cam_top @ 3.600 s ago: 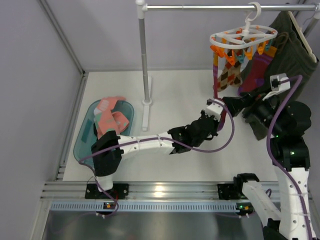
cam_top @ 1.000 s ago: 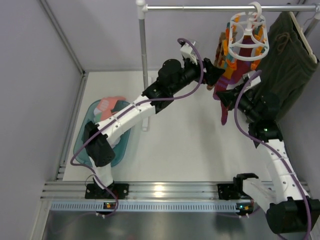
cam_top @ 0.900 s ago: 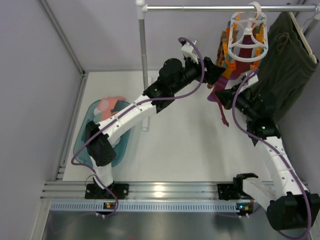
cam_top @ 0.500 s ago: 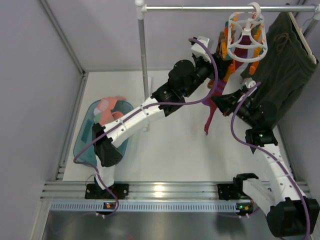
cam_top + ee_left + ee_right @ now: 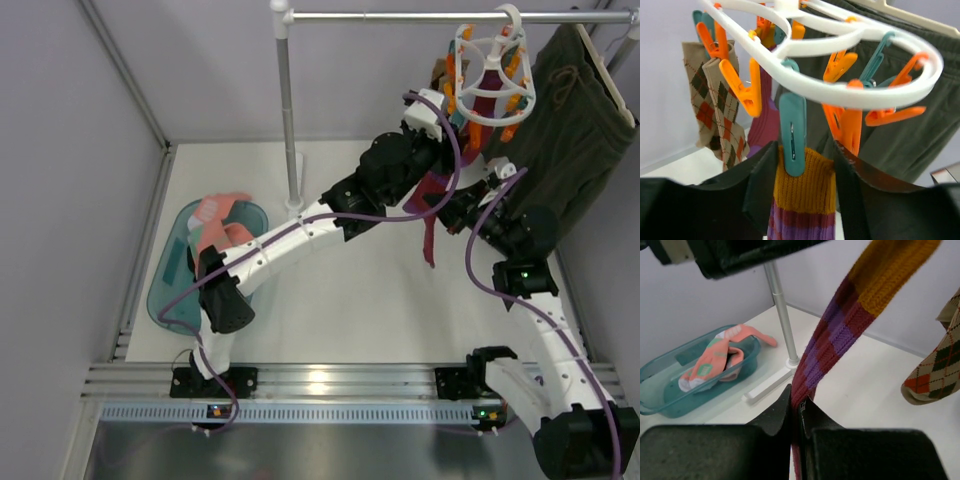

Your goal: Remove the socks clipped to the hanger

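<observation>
- The hanger point(image 5: 490, 62) is hanging by its hook from the rail point(image 5: 400, 15) at the back right, with the one dark olive garment point(image 5: 575, 110) hanging just beside it.
- A striped sock point(image 5: 802, 192) with a mustard cuff is hanging from a teal peg point(image 5: 792, 132) on the hanger's near rim.
- The left gripper point(image 5: 805, 165) is reaching up under the ring. Its fingers point(image 5: 760, 185) are standing part-way apart, one close against each side of that cuff. Whether they are pressing on it cannot be told.
- The right gripper point(image 5: 796, 400) is sitting lower down with its fingers together, pinching the maroon-and-purple leg of the same sock, which is stretching up and away from it.
- Two argyle socks point(image 5: 715, 105) are hanging side by side from orange pegs at the far side of the ring.
- One maroon-and-purple sock point(image 5: 765, 130) with a mustard cuff is hanging behind the striped one.
- The other orange and teal pegs are dangling with nothing in them; their full number cannot be counted.
- One see-through teal tub point(image 5: 160, 290) is sitting on the white table point(image 5: 380, 300), well apart at the left.
- Pink-and-white socks point(image 5: 715, 352) are lying heaped in the tub over something dark. At least two pink pieces are showing, and one is poking over the far rim.
</observation>
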`<action>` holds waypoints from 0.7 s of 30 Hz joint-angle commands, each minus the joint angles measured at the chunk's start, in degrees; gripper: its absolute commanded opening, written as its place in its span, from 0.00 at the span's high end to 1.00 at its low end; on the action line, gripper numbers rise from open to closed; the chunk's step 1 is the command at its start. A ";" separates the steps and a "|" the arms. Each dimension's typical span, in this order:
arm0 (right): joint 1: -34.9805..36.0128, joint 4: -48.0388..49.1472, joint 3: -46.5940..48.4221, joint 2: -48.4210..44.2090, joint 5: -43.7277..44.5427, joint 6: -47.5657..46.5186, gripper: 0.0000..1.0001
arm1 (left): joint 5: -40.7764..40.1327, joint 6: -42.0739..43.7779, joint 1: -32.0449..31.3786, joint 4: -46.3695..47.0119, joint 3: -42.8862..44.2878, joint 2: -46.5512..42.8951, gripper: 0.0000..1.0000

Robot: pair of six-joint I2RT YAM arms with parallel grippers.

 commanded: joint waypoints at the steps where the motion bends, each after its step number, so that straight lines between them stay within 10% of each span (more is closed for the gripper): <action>1: 1.16 -1.05 1.47 -0.15 -1.42 -0.18 1.00 | 1.97 1.26 -0.30 -2.04 3.46 -1.61 0.46; 10: 3.27 -2.89 2.00 0.03 0.25 -1.92 1.00 | 6.38 2.14 -2.32 -7.06 12.35 4.11 0.43; 17: 3.27 -5.36 2.26 -0.68 1.75 -2.90 1.00 | -6.44 4.07 -2.41 -7.06 5.42 -1.69 0.39; 21: 3.27 -8.52 3.76 0.55 3.68 -3.77 1.00 | -8.12 5.39 -2.41 -6.88 -1.60 -5.73 0.20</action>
